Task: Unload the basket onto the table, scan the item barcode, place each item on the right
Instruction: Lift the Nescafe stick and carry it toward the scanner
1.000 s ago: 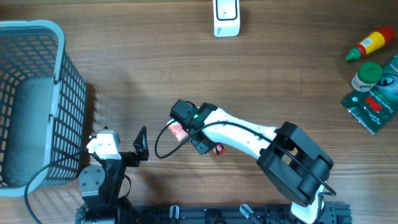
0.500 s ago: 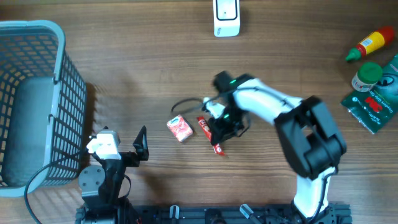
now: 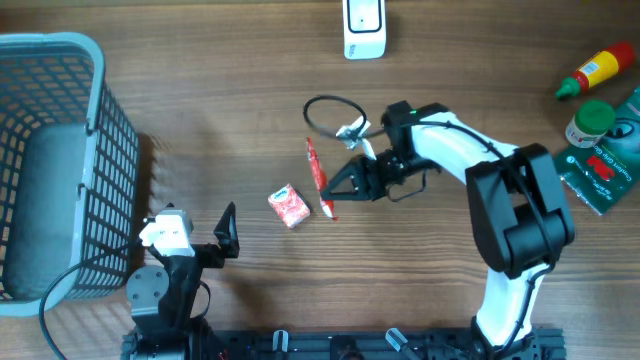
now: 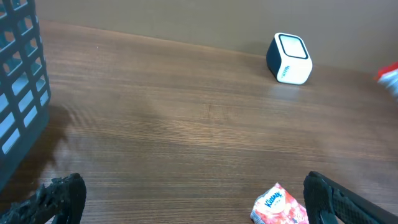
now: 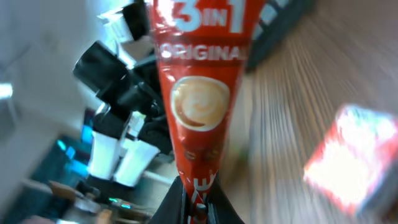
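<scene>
Sachet pinched in the right grip, scanner well beyond it

From the left we see a blue basket [image 3: 60,150], the left gripper [image 3: 224,236] spread wide on nothing, and a small red-and-white packet [image 3: 288,207] lying on the table [image 3: 200,90]. Just beside the packet, the right gripper [image 3: 330,193] is clamped narrow on the red coffee sachet [image 3: 317,175]. The white scanner [image 3: 364,28] stands well apart, and bottles [image 3: 595,70] stand far right. A second ago this gripper was over the packet; now it is right of it.

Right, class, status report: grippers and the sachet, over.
Right gripper shut on red coffee sachet. Left gripper open, empty. Tissue pack beside sachet, not toward scanner.
</scene>
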`<state>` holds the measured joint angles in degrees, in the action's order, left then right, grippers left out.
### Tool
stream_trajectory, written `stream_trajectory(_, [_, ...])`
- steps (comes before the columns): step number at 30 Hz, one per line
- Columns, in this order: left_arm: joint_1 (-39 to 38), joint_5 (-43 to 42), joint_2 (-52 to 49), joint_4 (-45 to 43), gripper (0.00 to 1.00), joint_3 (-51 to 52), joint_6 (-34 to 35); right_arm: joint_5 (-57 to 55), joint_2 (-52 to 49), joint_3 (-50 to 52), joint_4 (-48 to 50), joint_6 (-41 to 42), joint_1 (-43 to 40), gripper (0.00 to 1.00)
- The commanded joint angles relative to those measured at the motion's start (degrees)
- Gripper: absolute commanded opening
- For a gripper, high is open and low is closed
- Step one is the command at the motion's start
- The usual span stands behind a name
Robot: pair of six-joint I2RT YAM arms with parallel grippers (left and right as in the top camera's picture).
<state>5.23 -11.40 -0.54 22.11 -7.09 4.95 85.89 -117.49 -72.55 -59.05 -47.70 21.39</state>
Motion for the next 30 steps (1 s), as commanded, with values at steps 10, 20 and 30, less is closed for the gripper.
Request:
stream_trajectory(10, [-0.3, 0.4, 0.2, -0.2, 1.00, 0.5, -1.1, 7.1, -0.2, -5.9, 33.7, 1.0, 11.1, 0.05])
stream_trajectory(20, [-0.3, 0.4, 0.2, -0.2, 1.00, 0.5, -1.1, 7.0, -0.2, -7.3, 119.1, 54.9, 14.5, 0.05])
stream_trajectory(30, [-0.3, 0.4, 0.2, -0.2, 1.00, 0.5, -1.1, -1.6, -0.2, -7.3, 148.6, 56.6, 14.6, 0.04])
